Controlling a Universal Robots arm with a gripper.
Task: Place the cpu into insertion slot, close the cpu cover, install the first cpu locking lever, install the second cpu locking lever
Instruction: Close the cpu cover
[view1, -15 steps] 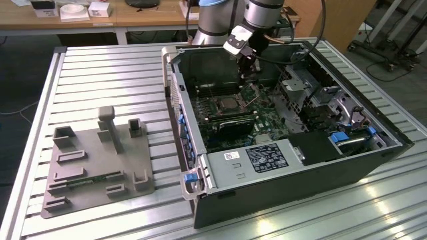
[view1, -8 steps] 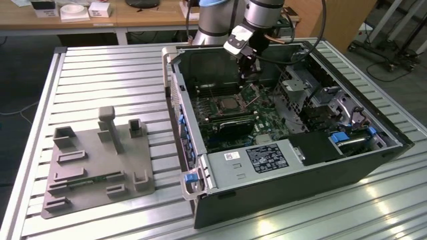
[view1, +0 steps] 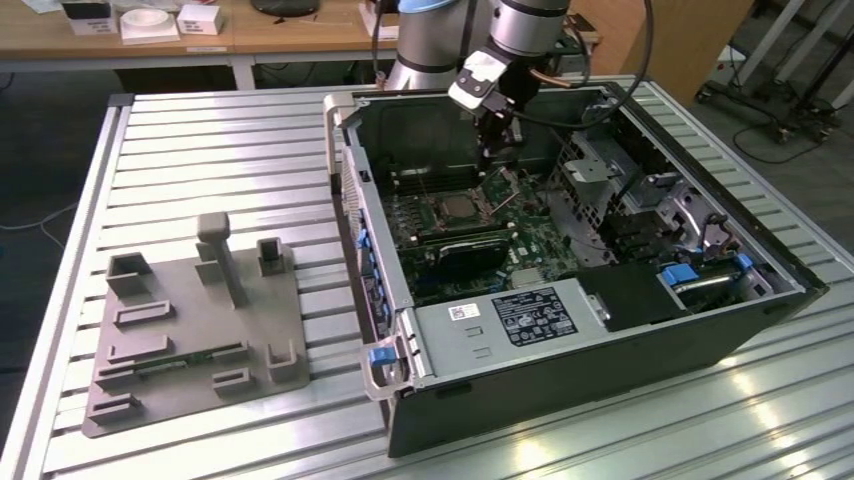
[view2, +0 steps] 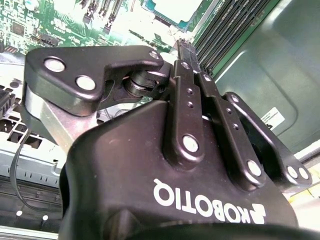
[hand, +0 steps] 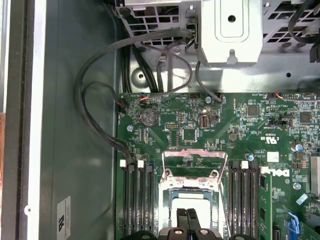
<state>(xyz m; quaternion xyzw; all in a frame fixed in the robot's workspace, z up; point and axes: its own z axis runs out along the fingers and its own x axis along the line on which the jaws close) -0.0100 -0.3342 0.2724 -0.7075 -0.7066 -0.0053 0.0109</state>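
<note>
Your gripper (hand: 187, 216) hangs low inside the open dark steel computer case (view1: 574, 395). Its two black fingers (hand: 182, 221) are clenched tip to tip with nothing visible between them. Pinched like that they make one narrow point, which I judge is better suited to nudging thin metal parts than to carrying anything. Directly beneath the fingertips, the small flat square cpu (hand: 192, 199) with its silvery metal top appears to lie level inside the square silver-rimmed insertion slot (hand: 166, 197), so the placing step looks done. Just beyond the slot from the fingers, the thin silver-bronze window-frame cpu cover (hand: 194, 153) stands swung back on its hinge. The green circuit board (hand: 200, 120) shows through its window, and because the cover is open, the chip's top is exposed. Long narrow black memory slots (hand: 140, 200) run along either side of the fingers, leaving a tight corridor to work in. The case lies on its side on the slatted metal counter (view1: 227, 150), so the board faces up toward the arm. The grey moulded fixture plate (view1: 200, 330) sits well apart from the fingers, outside the case.
</note>
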